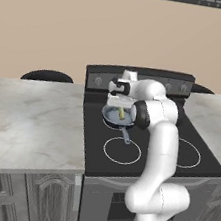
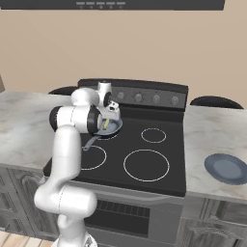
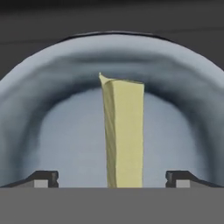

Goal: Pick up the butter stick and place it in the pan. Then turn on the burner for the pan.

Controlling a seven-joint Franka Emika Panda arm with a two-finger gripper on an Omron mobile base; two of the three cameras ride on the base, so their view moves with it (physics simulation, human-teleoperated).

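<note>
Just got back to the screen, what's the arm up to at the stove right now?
The arm is reaching over the pan on the black cooktop. Its hand hangs just above the pan with the fingers spread wide on either side of the butter stick, not touching it. The stick sits inside the pan. The burner knobs on the back panel are not being touched.
</note>
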